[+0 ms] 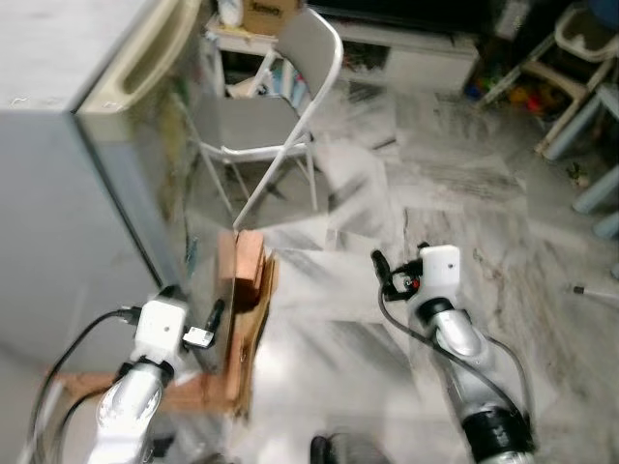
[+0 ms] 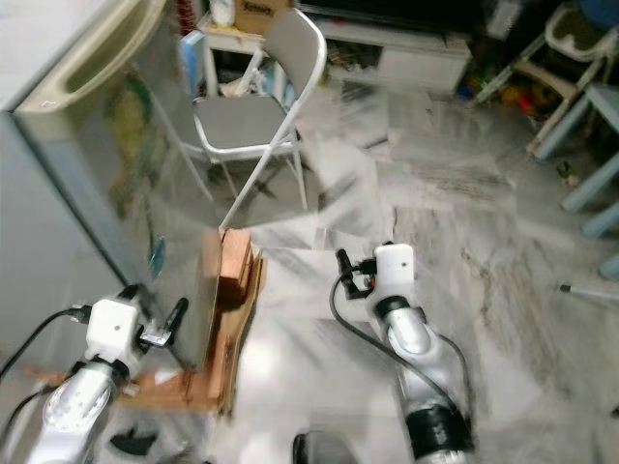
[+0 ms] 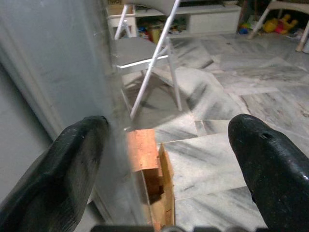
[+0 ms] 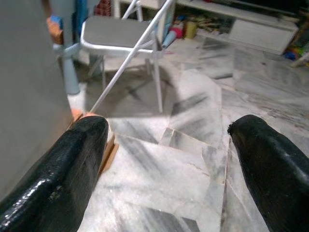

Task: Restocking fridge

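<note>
The grey fridge (image 1: 58, 193) stands at my left with its door shut and a beige handle (image 1: 135, 58) along its top edge. It rests on a low wooden stand (image 1: 242, 319). My left gripper (image 1: 198, 309) is open at the fridge's lower front corner. In the left wrist view the fridge's edge (image 3: 96, 72) runs close by one finger (image 3: 58, 179) of the left gripper (image 3: 169, 125). My right gripper (image 1: 387, 275) hangs open over the marble floor, apart from the fridge, and holds nothing. The right wrist view has the right gripper (image 4: 166, 125) open, with the floor between its fingers.
A grey folding chair (image 1: 280, 106) stands just past the fridge. Behind it are a small table with a cardboard box (image 1: 266, 14) and a low white shelf (image 1: 416, 58). Plastic chairs (image 1: 571, 58) and toys crowd the far right. Marble floor (image 1: 435, 174) lies ahead.
</note>
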Available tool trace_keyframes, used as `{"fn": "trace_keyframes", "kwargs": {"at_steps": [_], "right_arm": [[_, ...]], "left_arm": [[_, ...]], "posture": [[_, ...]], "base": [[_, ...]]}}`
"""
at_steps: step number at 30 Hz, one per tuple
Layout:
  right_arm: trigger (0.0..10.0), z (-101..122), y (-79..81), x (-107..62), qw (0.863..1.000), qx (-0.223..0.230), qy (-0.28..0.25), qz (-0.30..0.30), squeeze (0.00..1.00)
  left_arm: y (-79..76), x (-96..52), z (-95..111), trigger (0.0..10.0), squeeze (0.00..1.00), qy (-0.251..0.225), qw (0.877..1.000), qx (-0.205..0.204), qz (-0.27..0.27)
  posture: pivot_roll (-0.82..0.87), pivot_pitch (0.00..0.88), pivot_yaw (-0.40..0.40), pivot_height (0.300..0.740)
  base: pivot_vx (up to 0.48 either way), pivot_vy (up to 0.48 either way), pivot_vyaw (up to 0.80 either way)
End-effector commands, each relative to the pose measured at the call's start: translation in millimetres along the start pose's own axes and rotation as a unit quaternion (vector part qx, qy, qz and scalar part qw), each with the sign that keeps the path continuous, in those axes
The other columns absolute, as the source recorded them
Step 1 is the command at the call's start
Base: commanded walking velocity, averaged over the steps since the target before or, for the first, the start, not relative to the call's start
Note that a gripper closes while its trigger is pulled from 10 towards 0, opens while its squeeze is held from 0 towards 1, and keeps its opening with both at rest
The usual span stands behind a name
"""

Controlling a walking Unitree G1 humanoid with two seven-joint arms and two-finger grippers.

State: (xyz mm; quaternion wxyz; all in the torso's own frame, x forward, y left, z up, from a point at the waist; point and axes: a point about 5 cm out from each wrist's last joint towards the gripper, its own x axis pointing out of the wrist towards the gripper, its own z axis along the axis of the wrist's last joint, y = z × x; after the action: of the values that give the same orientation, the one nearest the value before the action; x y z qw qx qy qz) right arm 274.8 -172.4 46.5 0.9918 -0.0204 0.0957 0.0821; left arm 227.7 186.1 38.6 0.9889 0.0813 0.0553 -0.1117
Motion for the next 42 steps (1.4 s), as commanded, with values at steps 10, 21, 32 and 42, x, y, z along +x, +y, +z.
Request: {"fn": "trace_keyframes", "kwargs": {"at_steps": [10,21,32,42], "right_arm": [[10.0,-2,8.4,-2.2,1.0,-0.002,0.014,0.026,0.0],[10.0,-39,-1.7,-23.9,0.989,-0.047,0.128,0.058,0.0],[10.0,-63,-22.4,-50.6,0.981,-0.03,0.189,0.026,0.0],[10.0,-69,-15.3,-46.0,0.984,-0.015,0.176,0.036,0.0]], "left_arm": [[35.3,13.8,8,10.0,0.0,-0.005,0.997,0.008,0.077],[15.6,43.5,48,10.0,0.0,-0.072,0.997,0.011,0.002],[-39.1,92.2,97,10.0,0.0,-0.136,0.986,0.001,-0.098],[-141.9,83.6,121,10.0,0.0,-0.186,0.919,0.042,-0.345]], "posture": [[0.09,0.019,-0.077,0.74],[0.09,0.016,-0.085,0.74],[0.08,0.007,-0.079,0.74],[0.06,0.0,-0.06,0.74]], "base": [[0.0,0.0,0.0],[0.0,0.0,0.0],[0.0,0.0,0.0],[0.0,0.0,0.0]]}}
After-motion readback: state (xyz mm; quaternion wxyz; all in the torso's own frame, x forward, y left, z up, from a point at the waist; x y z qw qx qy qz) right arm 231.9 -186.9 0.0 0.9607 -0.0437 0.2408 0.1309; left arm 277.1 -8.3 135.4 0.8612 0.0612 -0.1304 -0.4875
